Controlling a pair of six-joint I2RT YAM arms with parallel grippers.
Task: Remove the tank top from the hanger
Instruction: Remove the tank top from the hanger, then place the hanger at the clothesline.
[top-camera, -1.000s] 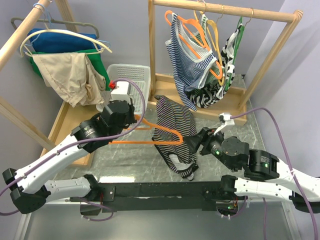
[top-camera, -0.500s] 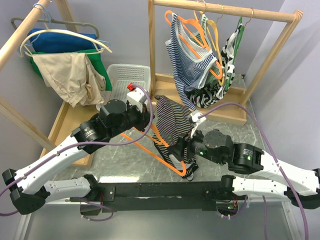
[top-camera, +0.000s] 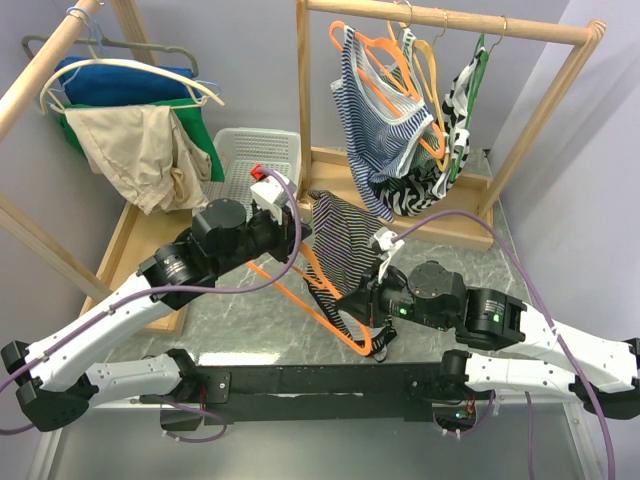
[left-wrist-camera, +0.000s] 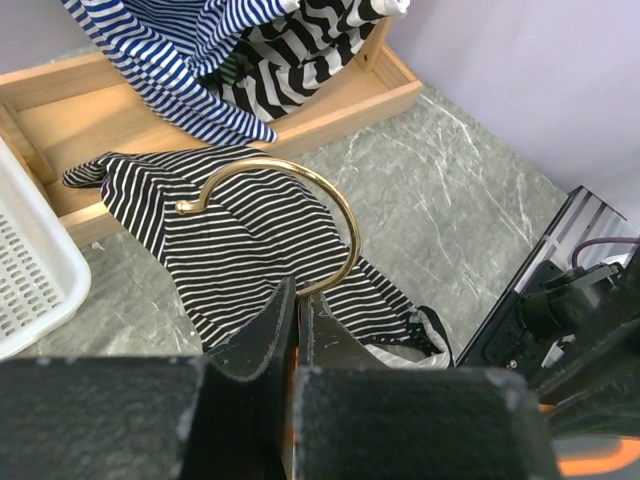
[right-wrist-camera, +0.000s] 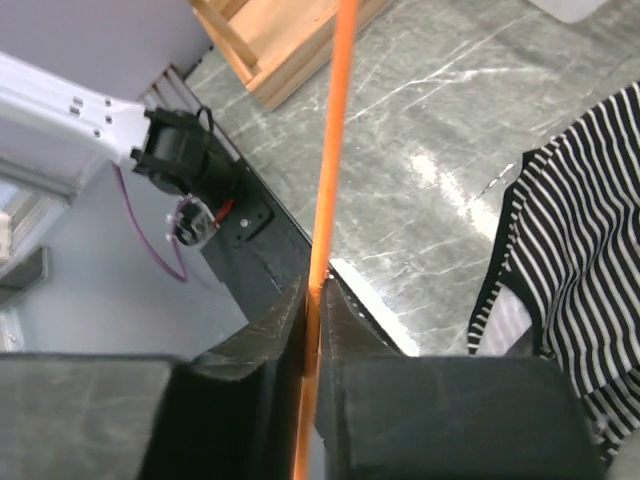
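Only the left wrist view is showing the gold hook (left-wrist-camera: 340, 215), pinched at its base by the closed left gripper (left-wrist-camera: 298, 300). The right wrist view is showing the right gripper (right-wrist-camera: 318, 292) clamping the bar of the orange hanger (right-wrist-camera: 335, 130). Overhead, both arms are reaching inward, right of the white basket (top-camera: 262, 160). The striped tank top (top-camera: 345, 235) is lying below the hanger, whose bar is slanting away from the basket.

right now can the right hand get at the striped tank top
Probably not yet: the right hand is clamped on the orange hanger, though the tank top lies below it, nothing between.
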